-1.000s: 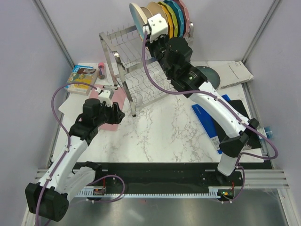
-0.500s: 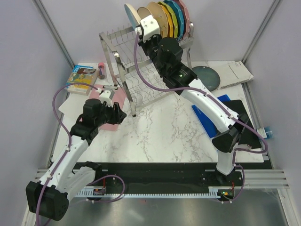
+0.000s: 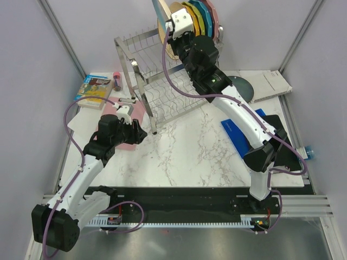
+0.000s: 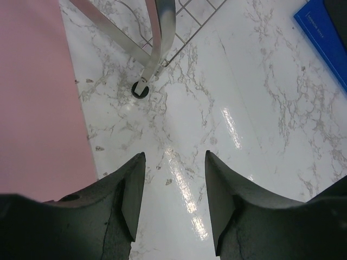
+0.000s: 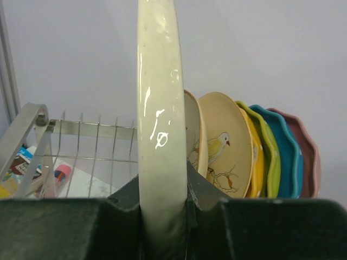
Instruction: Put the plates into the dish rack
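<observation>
dish rack [image 3: 157,81], one plate held at its top tier
cream-edged plate [image 5: 158,108], upright, clamped at its rim by the right gripper [image 5: 162,203], just left of two bird plates [image 5: 225,146] standing in the rack's top tier; dark teal plate [image 3: 246,89] flat on the table, right of the rack; left gripper [image 4: 174,157], jaws apart and empty, over the marble beside the rack's front leg [image 4: 157,49].
</observation>
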Controlling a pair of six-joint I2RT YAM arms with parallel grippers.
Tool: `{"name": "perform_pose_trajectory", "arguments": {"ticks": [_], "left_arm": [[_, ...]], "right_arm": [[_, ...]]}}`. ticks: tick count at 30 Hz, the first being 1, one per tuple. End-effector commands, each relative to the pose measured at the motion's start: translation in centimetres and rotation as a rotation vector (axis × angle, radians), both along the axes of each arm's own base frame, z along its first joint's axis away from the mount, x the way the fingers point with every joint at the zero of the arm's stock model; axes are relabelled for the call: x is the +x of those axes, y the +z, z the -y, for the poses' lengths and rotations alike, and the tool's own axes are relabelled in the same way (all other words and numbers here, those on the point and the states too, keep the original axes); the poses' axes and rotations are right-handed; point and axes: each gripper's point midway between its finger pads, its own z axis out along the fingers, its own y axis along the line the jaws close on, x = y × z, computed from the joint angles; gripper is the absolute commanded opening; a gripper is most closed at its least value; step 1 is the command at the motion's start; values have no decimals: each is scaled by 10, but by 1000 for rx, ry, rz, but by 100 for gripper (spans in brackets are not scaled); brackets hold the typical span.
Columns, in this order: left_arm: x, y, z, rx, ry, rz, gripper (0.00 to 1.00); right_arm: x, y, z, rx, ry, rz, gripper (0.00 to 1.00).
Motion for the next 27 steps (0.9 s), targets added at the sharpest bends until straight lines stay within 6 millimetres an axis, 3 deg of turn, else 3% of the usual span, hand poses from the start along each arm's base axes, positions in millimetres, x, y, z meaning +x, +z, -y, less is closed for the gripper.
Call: {"name": "perform_pose_trajectory", "arguments": {"ticks": [1, 6, 19, 27], "left_arm": [[4, 7, 5, -42, -3, 24, 55], [4, 4, 4, -38, 1, 21, 55], [4, -3, 4, -42, 2, 12, 55], [3, -7, 2, -39, 9, 10, 55]], "right_arm": [[-22, 88, 33, 167, -24, 222, 0], [-15, 74, 30, 159, -11, 176, 0], [-18, 67, 21, 167, 45, 143, 0], [-5, 39, 10, 130, 47, 78, 0]]}}
